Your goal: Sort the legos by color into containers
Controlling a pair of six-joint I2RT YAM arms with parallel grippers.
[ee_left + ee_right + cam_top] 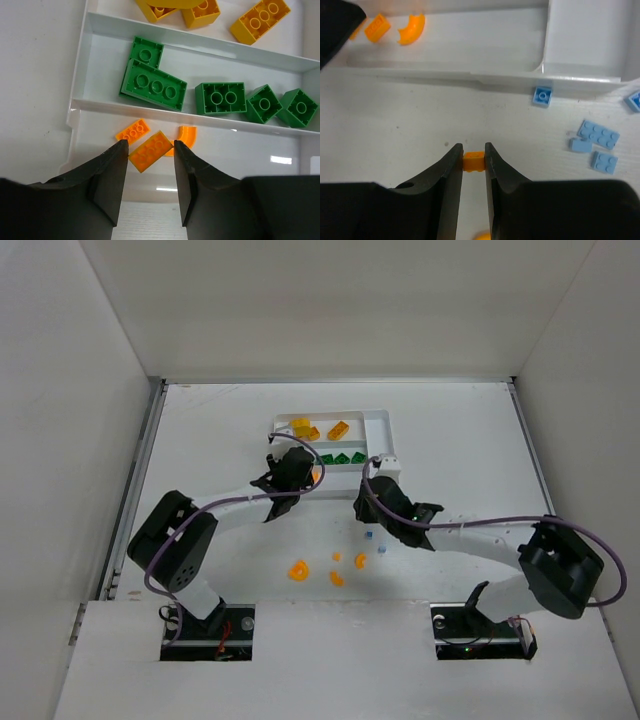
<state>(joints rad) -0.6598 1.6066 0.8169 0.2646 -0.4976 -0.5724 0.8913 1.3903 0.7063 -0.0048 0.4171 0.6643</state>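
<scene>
The white tray (378, 418) holds yellow bricks (260, 19) in the far slot and green bricks (154, 88) in the middle slot. Its near slot holds an orange brick (151, 150), a flat orange plate (132, 131) and an orange curved bit (186, 136). My left gripper (150, 145) is open and empty over that near slot (295, 475). My right gripper (472, 148) is shut on a small orange brick (474, 161) over the table, just in front of the tray (375, 502).
Several orange pieces (298, 569) lie on the table between the arms. Pale blue pieces (598, 134) lie to the right of my right gripper, one (542, 96) against the tray's front wall (470, 77). White walls enclose the table.
</scene>
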